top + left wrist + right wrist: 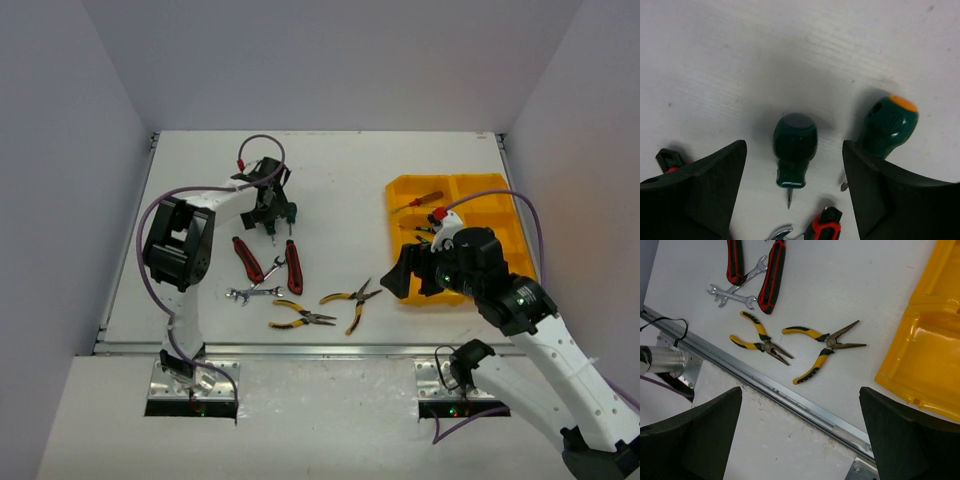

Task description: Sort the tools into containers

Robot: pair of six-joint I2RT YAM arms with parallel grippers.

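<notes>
Within the parted left end effector (794, 150), stubby green screwdriver (795, 142), untouched

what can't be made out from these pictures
Top view: the tray, near compartments covered by the right arm.
Top view: screwdrivers, mostly under the left hand.
Left wrist view: red-handled tool, cut by the bottom edge.
Right wrist view: most of the tray, past the right edge.
</notes>
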